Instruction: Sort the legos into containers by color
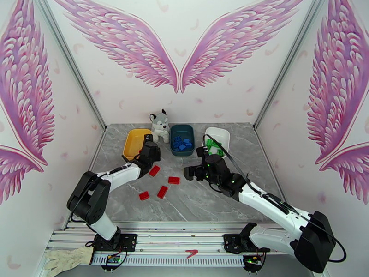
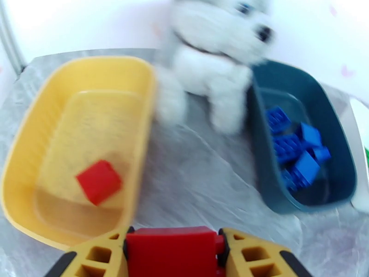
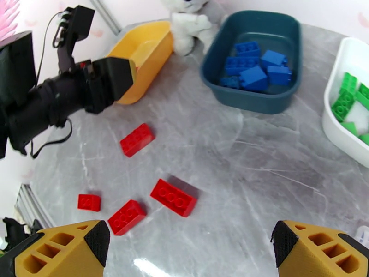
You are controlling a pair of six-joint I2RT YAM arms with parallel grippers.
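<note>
Right gripper [image 3: 190, 238] fingers spread wide, nothing between them. Four red lego bricks [image 3: 174, 197] loose on grey marble table [image 3: 258, 171], near left. Far left: yellow tray [image 3: 150, 49], left gripper [image 3: 113, 79] at its near rim. Teal tray [image 3: 249, 100] holds blue bricks [image 3: 253, 72]; white tray [image 3: 332, 128] at right holds green bricks [image 3: 347, 93].

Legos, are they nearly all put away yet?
More than halfway. Done: the blue bricks sit in the teal tray, the green bricks in the white tray, and one red brick in the yellow tray. In hand: the left gripper is shut on a second red brick near the yellow tray. Left: four red bricks on the table. The right gripper is open and empty.
</note>
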